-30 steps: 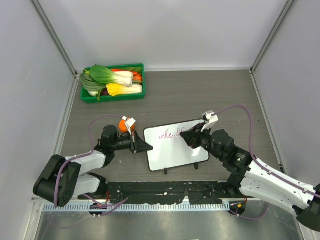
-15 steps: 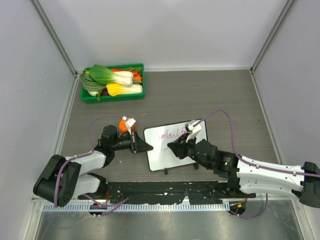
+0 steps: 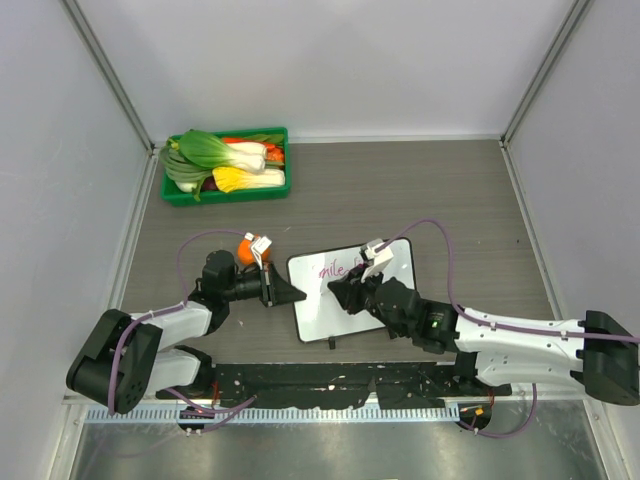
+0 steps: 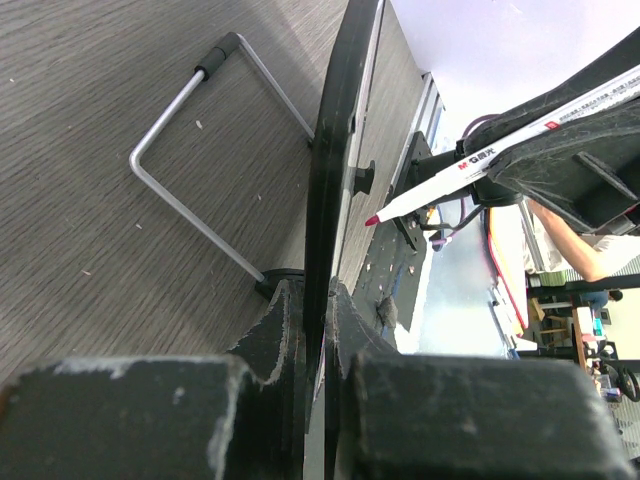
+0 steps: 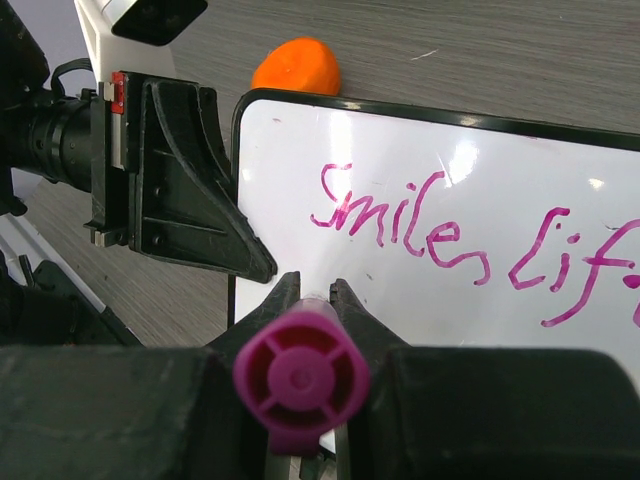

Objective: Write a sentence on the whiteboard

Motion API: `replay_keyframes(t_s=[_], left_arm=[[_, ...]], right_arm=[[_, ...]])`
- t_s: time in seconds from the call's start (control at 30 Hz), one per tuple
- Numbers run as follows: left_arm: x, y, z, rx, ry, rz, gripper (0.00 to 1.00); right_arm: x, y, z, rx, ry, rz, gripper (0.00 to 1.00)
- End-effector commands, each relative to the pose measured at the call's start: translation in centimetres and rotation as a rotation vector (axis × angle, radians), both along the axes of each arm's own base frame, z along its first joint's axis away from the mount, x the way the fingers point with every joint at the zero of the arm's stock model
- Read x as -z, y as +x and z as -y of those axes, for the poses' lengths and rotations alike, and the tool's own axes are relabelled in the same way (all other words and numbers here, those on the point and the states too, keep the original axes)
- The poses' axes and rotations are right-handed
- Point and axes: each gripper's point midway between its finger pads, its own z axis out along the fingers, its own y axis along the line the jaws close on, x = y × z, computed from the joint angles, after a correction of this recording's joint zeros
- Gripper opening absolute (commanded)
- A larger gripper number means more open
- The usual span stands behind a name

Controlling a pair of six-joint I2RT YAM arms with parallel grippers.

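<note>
Right claw (image 3: 340, 292) (gripping marker (image 5: 300, 378)) slid left across whiteboard (image 3: 318, 318).

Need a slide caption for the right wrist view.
Right gripper aims a magenta marker at the whiteboard under pink writing; left gripper clamps its edge.

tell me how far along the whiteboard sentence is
Done: a first line of magenta script, reading roughly "Smiles lif", on the small glossy black-framed whiteboard. In hand: the left claw clamps the board's edge; the right claw holds a white magenta-tipped marker close to the surface. Left: nothing shows below that line yet.
</note>
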Motion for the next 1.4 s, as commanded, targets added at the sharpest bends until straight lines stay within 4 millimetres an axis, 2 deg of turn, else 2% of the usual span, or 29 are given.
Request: replay_keyframes(t_s=[0.0, 0.3, 0.5, 0.63, 0.9, 1.17, 1.37], left_arm=[[2.2, 1.8, -1.1, -0.104, 0.099, 0.020, 0.00], [2.2, 1.7, -1.0, -0.100, 0.099, 0.023, 0.00], [2.3, 1.7, -1.0, -0.098, 0.099, 0.017, 0.00], [2.2, 1.8, -1.0, -0.101, 0.099, 0.020, 0.00], [2.2, 1.8, -1.0, -0.098, 0.098, 0.020, 0.00], [2.2, 1.8, -1.0, -0.099, 0.098, 0.020, 0.00], [2.2, 1.8, -1.0, -0.098, 0.097, 0.018, 0.00]], right_arm=[[-3.0, 0.9, -1.1, 0.027, 0.083, 0.045, 0.01], [-1.3, 1.1, -1.1, 0.040, 0.029, 0.029, 0.01], [-0.8, 0.7, -1.4, 0.012, 0.014, 0.020, 0.01], [0.2, 0.4, -1.8, -0.012, -0.008, -0.007, 0.01], [1.7, -0.3, -1.2, -0.015, -0.023, -0.052, 0.01], [1.5, 0.2, 0.2, 0.037, -0.025, -0.040, 0.01], [1.0, 0.5, 0.0, 0.051, -0.017, -0.029, 0.01]])
